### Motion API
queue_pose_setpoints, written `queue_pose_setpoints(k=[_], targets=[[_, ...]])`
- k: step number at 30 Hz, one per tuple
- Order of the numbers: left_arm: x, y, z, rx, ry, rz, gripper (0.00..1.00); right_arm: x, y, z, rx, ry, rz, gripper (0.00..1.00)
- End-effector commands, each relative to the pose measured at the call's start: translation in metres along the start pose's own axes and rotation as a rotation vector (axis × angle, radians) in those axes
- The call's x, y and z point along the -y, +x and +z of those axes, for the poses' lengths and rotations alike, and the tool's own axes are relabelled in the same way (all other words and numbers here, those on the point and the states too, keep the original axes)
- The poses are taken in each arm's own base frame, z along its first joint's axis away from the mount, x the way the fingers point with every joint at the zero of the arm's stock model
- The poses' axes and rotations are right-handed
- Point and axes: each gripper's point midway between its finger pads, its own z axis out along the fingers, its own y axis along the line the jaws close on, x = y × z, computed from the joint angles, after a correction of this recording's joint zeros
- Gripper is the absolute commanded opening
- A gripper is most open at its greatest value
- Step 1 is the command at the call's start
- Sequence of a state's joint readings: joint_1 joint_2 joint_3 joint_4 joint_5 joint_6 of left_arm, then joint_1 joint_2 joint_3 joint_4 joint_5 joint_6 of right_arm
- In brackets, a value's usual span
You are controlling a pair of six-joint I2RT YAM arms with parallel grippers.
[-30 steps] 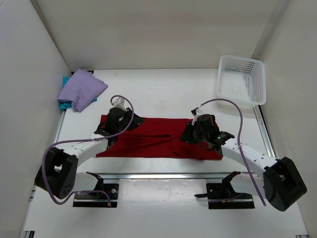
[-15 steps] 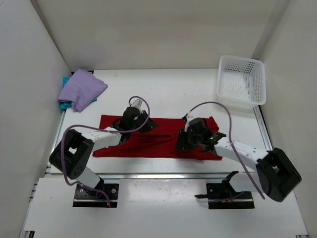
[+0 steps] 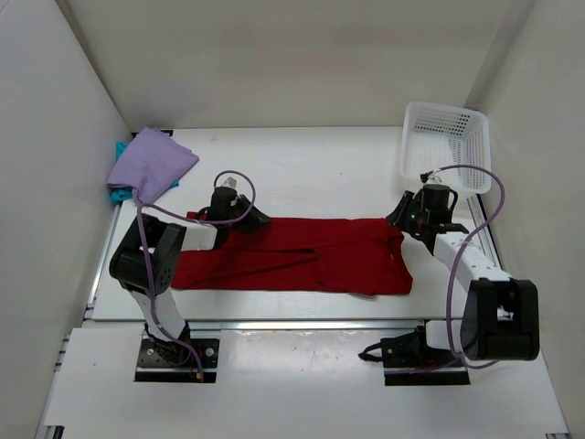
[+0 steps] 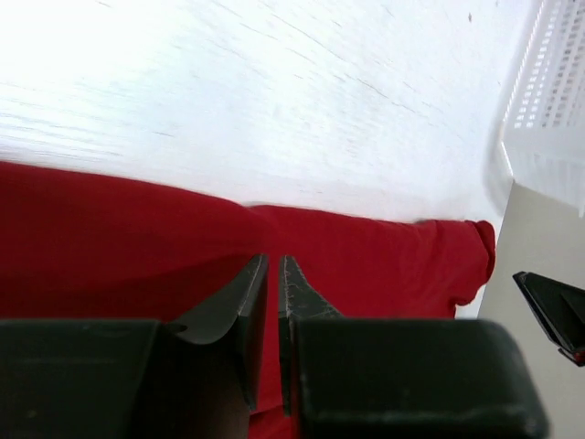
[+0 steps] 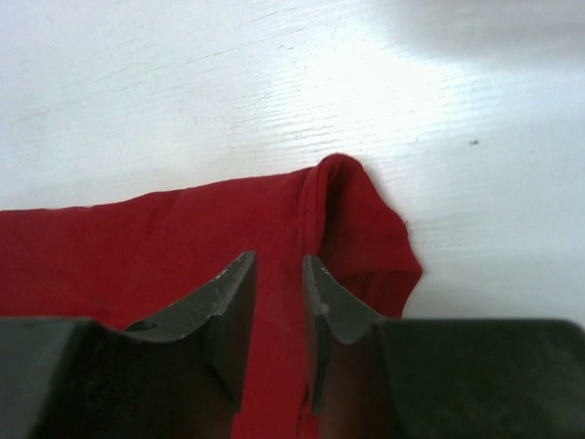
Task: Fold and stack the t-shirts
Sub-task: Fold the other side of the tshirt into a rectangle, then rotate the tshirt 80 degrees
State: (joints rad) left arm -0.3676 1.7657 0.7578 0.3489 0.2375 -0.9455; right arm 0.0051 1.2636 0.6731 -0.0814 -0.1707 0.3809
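A deep red cloth t-shirt [image 3: 292,261] lies flat as a long band across the near half of the white bench [image 3: 302,165], parallel to its near edge. The shirt's left end stops short of the left edge and its right end short of the right edge. A creased flap crosses its middle, and its far right corner is bunched into a small raised ridge. Bare white bench shows between the shirt's far hem and the back wall. That strip is bounded at the far left corner by a crumpled pale lavender t-shirt [image 3: 153,165] lying on a teal t-shirt [image 3: 120,193], and at the far right corner by a white plastic lattice basket [image 3: 446,119]. White walls [image 3: 82,110] close in the left, far and right sides. The left tool [image 4: 274,260] sits over the shirt's far hem near its left end, jaws drawn to a thin slit; whether cloth is nipped there I cannot tell. The right tool [image 5: 279,258] is just short of the bunched corner, jaws slightly parted, gripping nothing.
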Motion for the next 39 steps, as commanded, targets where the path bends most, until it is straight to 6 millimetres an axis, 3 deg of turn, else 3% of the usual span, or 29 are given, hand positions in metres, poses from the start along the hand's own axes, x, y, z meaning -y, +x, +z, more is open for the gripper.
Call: queue_pose_setpoints(k=[1,6,9,14,19,21,25,27,32,36,39], targets=[[0.003,-0.007,-0.009,0.015,0.047,-0.016,0.21,0.002,-0.020,0.011,0.030,0.017,-0.052,0.26],[-0.016,-0.014,-0.010,0.017,0.036,-0.074,0.21,0.008,-0.014,0.028,-0.007,0.050,-0.056,0.30],[-0.026,-0.015,-0.011,0.021,0.014,-0.079,0.21,0.011,-0.015,0.034,-0.007,0.076,-0.053,0.24],[-0.036,-0.019,-0.012,0.033,-0.007,-0.098,0.20,0.019,-0.012,0.041,-0.012,0.115,-0.056,0.00],[-0.052,-0.035,-0.017,0.081,-0.039,-0.131,0.20,0.045,-0.004,0.038,-0.005,0.178,0.037,0.00],[-0.063,-0.037,-0.020,0.083,-0.055,-0.153,0.20,0.052,-0.006,0.040,0.021,0.165,0.075,0.02],[-0.068,-0.044,-0.025,0.111,-0.057,-0.181,0.20,0.061,-0.003,0.047,0.012,0.144,0.147,0.09],[-0.066,-0.045,-0.026,0.109,-0.048,-0.191,0.20,0.056,-0.004,0.052,0.003,0.101,0.172,0.09],[-0.055,-0.050,-0.031,0.112,-0.009,-0.202,0.20,0.047,-0.011,0.048,-0.009,0.068,0.172,0.26],[-0.017,-0.060,-0.040,0.145,0.054,-0.126,0.21,0.037,-0.037,0.019,0.101,0.123,0.099,0.32],[0.007,-0.050,-0.044,0.142,0.065,-0.045,0.21,0.028,-0.052,-0.003,0.167,0.151,0.054,0.33]])
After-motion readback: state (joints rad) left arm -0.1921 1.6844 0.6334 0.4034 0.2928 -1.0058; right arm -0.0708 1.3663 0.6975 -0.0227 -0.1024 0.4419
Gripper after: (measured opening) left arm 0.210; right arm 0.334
